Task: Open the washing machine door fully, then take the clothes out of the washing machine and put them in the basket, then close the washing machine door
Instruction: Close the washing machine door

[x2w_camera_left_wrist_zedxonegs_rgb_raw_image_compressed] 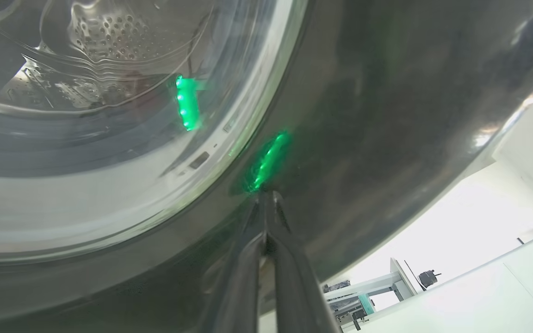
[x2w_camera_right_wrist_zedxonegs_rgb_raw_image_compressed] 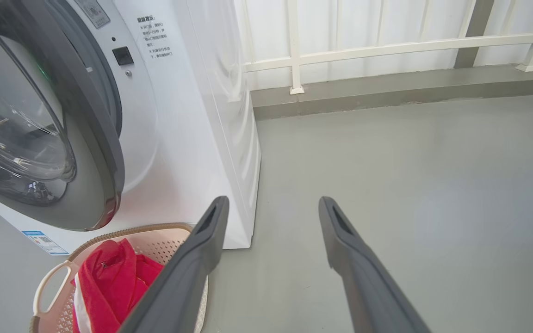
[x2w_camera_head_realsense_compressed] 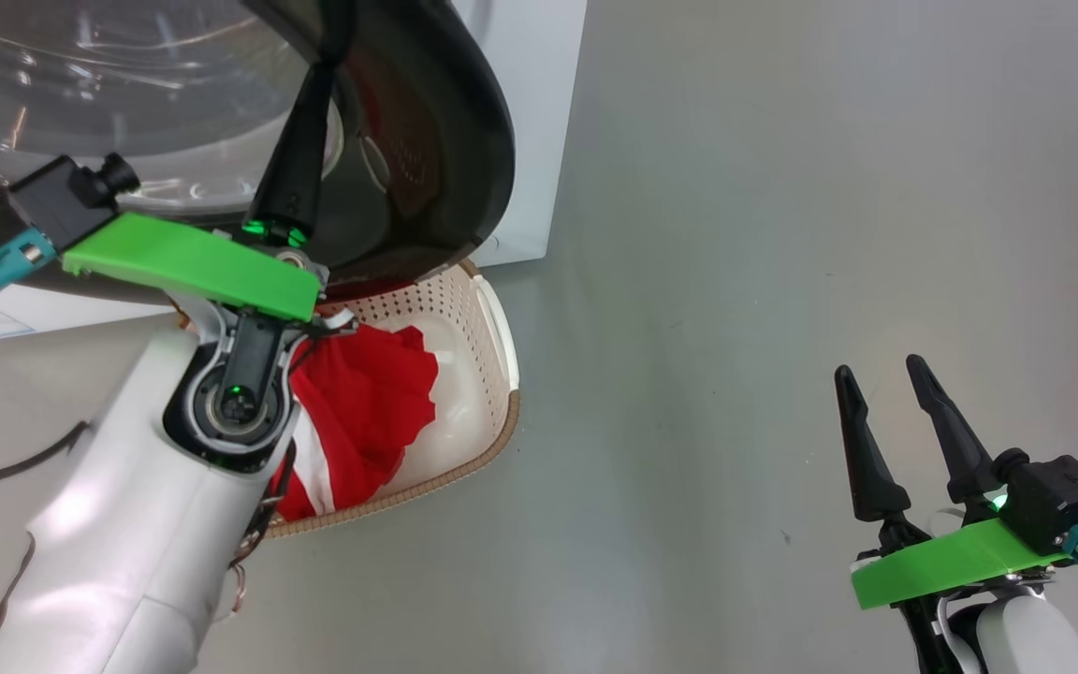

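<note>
Pushing the washing machine door [x2w_camera_head_realsense_compressed: 445, 140] toward shut, with the clothes [x2w_camera_head_realsense_compressed: 371, 402] already in the basket [x2w_camera_head_realsense_compressed: 492, 440].

At the left, the left end effector [x2w_camera_left_wrist_zedxonegs_rgb_raw_image_compressed: 266, 196] has its fingers pressed together, gripping nothing, tips resting on the door's glossy black rim beside the glass bowl. The door stands partly open from the washing machine [x2w_camera_right_wrist_zedxonegs_rgb_raw_image_compressed: 192, 138], its lower edge hanging just over the basket's far end. The red clothes lie heaped inside the basket, on the floor [x2w_camera_head_realsense_compressed: 735, 281] near the machine. Well to the right, the right end effector [x2w_camera_head_realsense_compressed: 876, 367] hovers over bare floor, fingers spread apart and empty. The main risk is the narrow tips skidding across the slick, curved rim, leaving the door short of latching. A low swing could also clip the basket's rim.
</note>
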You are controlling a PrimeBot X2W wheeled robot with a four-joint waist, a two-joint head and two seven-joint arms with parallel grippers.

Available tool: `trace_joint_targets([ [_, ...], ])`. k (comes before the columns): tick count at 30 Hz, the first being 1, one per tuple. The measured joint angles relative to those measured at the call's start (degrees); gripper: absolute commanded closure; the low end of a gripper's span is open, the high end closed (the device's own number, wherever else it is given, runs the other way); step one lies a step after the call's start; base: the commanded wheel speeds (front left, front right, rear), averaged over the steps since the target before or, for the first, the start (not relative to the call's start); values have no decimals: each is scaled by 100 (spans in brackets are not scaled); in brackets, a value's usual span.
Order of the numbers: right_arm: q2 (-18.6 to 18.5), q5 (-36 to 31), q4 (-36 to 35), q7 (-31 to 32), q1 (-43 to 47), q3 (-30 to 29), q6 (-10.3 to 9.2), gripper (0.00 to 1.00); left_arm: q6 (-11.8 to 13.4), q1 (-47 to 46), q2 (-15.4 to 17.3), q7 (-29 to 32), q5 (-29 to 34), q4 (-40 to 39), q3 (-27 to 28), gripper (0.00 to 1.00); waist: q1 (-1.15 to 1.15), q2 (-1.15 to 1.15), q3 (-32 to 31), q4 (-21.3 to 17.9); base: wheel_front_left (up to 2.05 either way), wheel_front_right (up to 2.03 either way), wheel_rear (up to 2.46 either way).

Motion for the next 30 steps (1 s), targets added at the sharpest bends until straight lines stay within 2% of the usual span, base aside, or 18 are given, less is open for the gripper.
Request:
trace_joint_targets([
  [8,0,-9,5,0,21,-35,0,0,0,87,126,-151,9,-3,-277,100,0,0,-138,70,0,0,0],
  [13,0,-56,20,1,70,-51,0,0,0,560,155,-194,53,0,-352,100,0,0,-282,155,0,0,0],
  [15,1,-57,21,0,82,-56,0,0,0,763,164,-201,76,3,-358,91,0,0,-340,196,0,0,0],
  [16,1,-58,21,0,99,-66,0,0,0,861,163,-201,112,19,-343,91,0,0,-368,217,0,0,0],
  [18,0,-79,27,1,198,-85,0,0,0,1075,153,-201,122,34,-240,74,0,0,-428,262,0,0,0],
  [20,0,-110,35,0,292,-96,0,0,0,1298,140,-202,189,40,-90,65,0,0,-489,310,0,0,0],
  [22,1,-115,42,1,338,-99,0,0,0,1515,130,-202,260,41,36,51,0,0,-554,354,0,0,0],
  [26,2,-131,49,1,426,-121,0,0,0,1914,81,-203,491,20,313,2,0,0,-661,459,0,0,0],
  [30,2,-159,47,1,427,-143,0,0,0,2270,54,-202,766,-52,509,0,0,0,-731,572,0,0,0],
])
